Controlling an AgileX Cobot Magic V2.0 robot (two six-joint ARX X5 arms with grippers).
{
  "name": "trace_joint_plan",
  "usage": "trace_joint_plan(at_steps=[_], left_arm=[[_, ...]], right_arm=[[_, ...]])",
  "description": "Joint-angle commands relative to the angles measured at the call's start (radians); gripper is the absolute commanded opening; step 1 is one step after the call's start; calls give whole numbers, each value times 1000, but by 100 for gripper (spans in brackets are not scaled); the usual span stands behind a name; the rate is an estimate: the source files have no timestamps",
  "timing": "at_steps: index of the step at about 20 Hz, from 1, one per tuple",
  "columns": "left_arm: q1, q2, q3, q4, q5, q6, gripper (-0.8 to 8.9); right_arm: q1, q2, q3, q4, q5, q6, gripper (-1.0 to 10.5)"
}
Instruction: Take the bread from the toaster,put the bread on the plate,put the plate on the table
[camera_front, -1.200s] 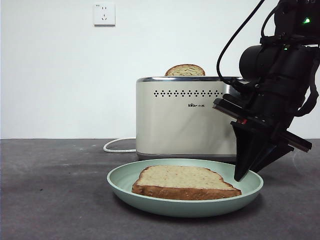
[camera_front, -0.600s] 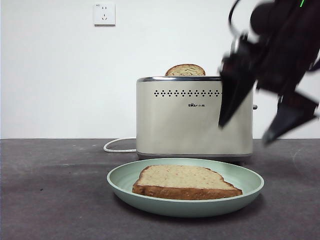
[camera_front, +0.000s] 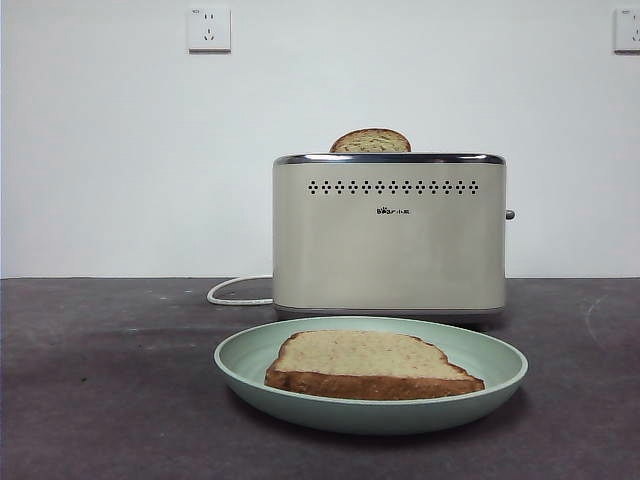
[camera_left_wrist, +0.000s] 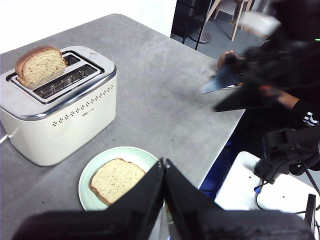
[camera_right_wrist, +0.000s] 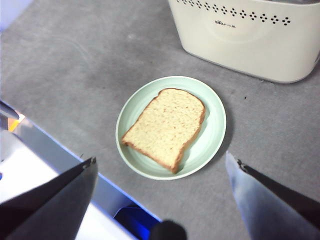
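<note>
The bread (camera_front: 365, 362) lies flat on the pale green plate (camera_front: 500, 366), which rests on the table (camera_front: 100, 390) in front of the cream toaster (camera_front: 390, 250). A second slice (camera_front: 370, 141) stands in the toaster's far slot. No gripper shows in the front view. My right gripper (camera_right_wrist: 161, 160) hangs high above the plate (camera_right_wrist: 212, 130) and bread (camera_right_wrist: 167, 125), open and empty. My left gripper (camera_left_wrist: 164, 163) is shut and empty, raised beside the plate (camera_left_wrist: 92, 172) and the bread (camera_left_wrist: 116, 180). The toaster (camera_left_wrist: 60, 120) stands beyond it.
A white cord (camera_front: 235, 291) runs from the toaster's left side. Wall sockets (camera_front: 208, 28) sit high on the white wall. The table's edge is close to the plate in the right wrist view (camera_right_wrist: 65, 155). The right arm shows blurred in the left wrist view (camera_left_wrist: 240, 85).
The gripper at the plate's right rim opened, rose up and to the right, and left the front view. Plate and bread stay in place.
</note>
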Motion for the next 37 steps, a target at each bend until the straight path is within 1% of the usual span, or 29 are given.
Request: trace_joint_plan(at_steps=[1, 2, 3, 5, 9, 27, 28, 30, 31, 33, 34, 35, 37], left_arm=[[1, -4, 2, -4, -3, 13, -12], [1, -4, 2, -4, -3, 13, -12], [1, -4, 2, -4, -3, 13, -12], [1, -4, 2, -5, -3, 12, -12], [1, -4, 2, -13, -3, 12, -12], [1, 17, 2, -43, -2, 12, -12], [1, 17, 2, -45, -4, 23, -12], [1, 17, 2, -15, -29, 28, -3], [10, 17, 2, 39, -81, 60, -3], [62, 16, 1, 143, -145, 145, -3], [105, 16, 0, 185, -150, 166, -3], [171, 16, 0, 228, -151, 169, -3], [314, 10, -1, 251, -151, 170, -3]], right_arm=[[2, -70, -7, -48, -2, -8, 420], [2, -95, -7, -69, -2, -7, 347], [2, -113, -7, -85, -2, -8, 244], [2, -132, -7, -105, -2, -9, -9], [2, -130, -7, -135, -2, -12, -11], [2, -130, -7, -134, 6, -12, 2], [2, -130, -7, -134, 6, -12, 2], [2, -130, -7, -134, 7, -12, 2], [2, -130, -7, -134, 6, -12, 2], [2, -130, -7, -134, 6, -12, 2], [2, -130, -7, -134, 6, -12, 2], [2, -130, -7, -134, 6, -12, 2], [2, -130, -7, -134, 7, -12, 2]])
